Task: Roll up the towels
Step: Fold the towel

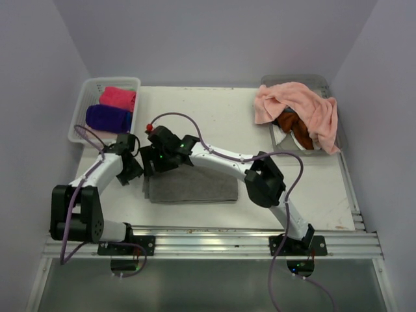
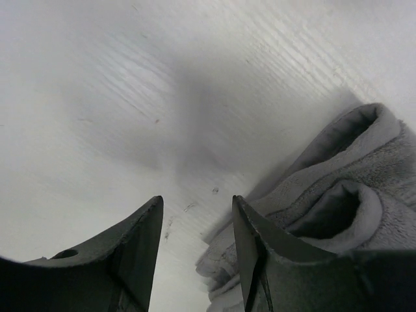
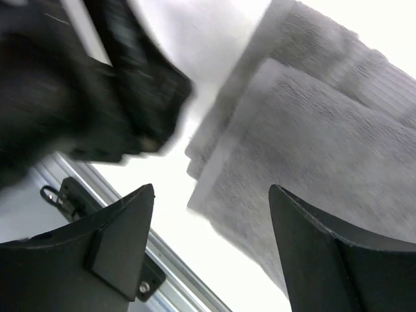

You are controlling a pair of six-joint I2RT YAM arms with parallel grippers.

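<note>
Risk: left end effector and right end effector both open, empty; I fear loose grey towel layers spread, arms collide.

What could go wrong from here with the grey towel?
The left gripper and right gripper crowd the left end of the grey towel; they could collide.
Both are open and hold nothing, so the folded layers may loosen.
The salmon pink towel hangs over the rim of its bin and might slip out.

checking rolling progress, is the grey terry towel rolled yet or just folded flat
Folded flat, not rolled: the grey terry towel lies as a layered rectangle on the white table; wrist views show stacked folds.
</note>
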